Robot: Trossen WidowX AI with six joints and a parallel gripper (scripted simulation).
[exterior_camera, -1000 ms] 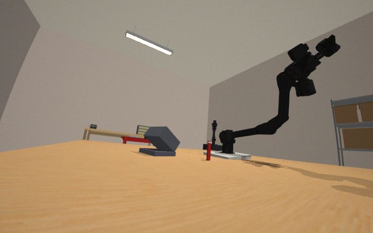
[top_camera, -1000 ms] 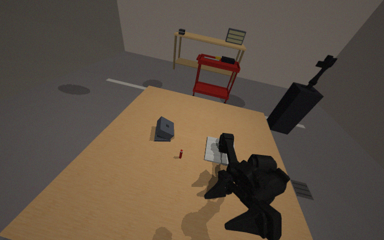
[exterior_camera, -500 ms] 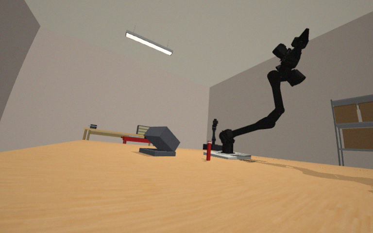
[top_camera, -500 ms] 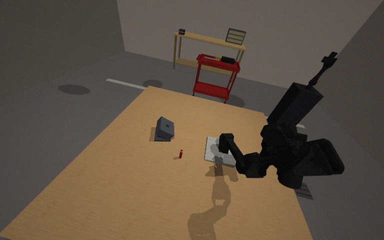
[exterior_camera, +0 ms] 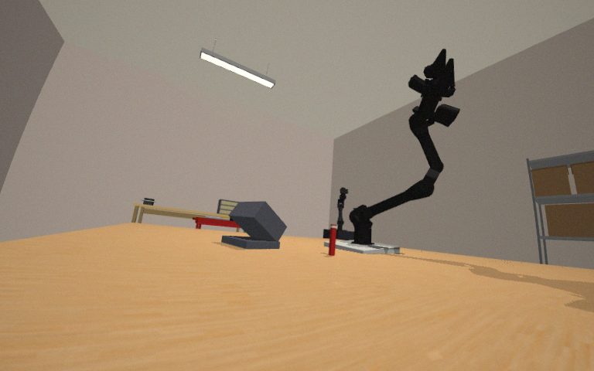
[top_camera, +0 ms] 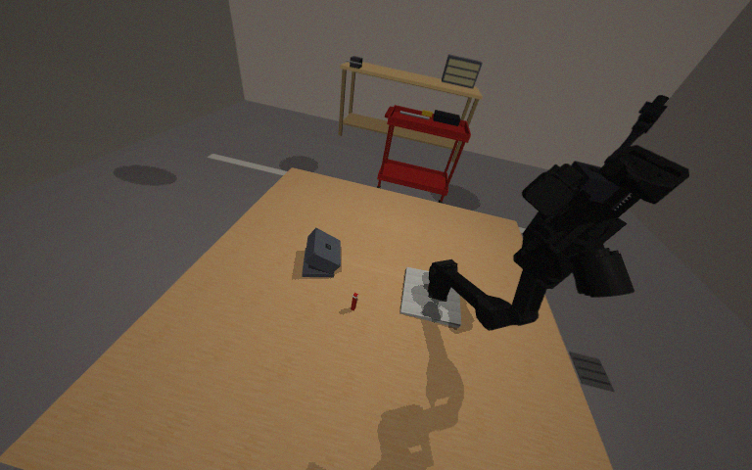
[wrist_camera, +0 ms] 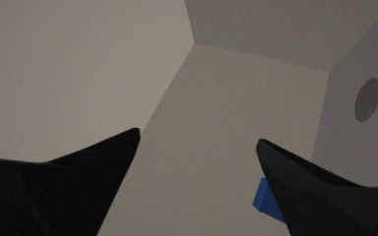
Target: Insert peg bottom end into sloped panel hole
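Observation:
The red peg (top_camera: 353, 303) (exterior_camera: 332, 241) stands upright on the table (top_camera: 277, 343) (exterior_camera: 196, 297), with a pale band near its top. Whether it has flat sides is too small to tell. The dark grey block with the sloped panel (top_camera: 316, 255) (exterior_camera: 258, 221) stands beyond the peg in the top view. A small dark hole (top_camera: 328, 246) shows in its face and looks squarish. My gripper (exterior_camera: 447, 55) (wrist_camera: 199, 139) is open and empty, raised high above the table and far from the peg. Neither peg nor panel shows in the wrist view.
The arm's base stands on a pale plate (top_camera: 411, 291) (exterior_camera: 335, 244) right of the peg. A red cart (top_camera: 416, 176) and a wooden bench (top_camera: 407, 76) stand beyond the table. Shelving with brown boxes (exterior_camera: 550, 180) is at the right. A blue object (wrist_camera: 262, 199) shows behind one finger.

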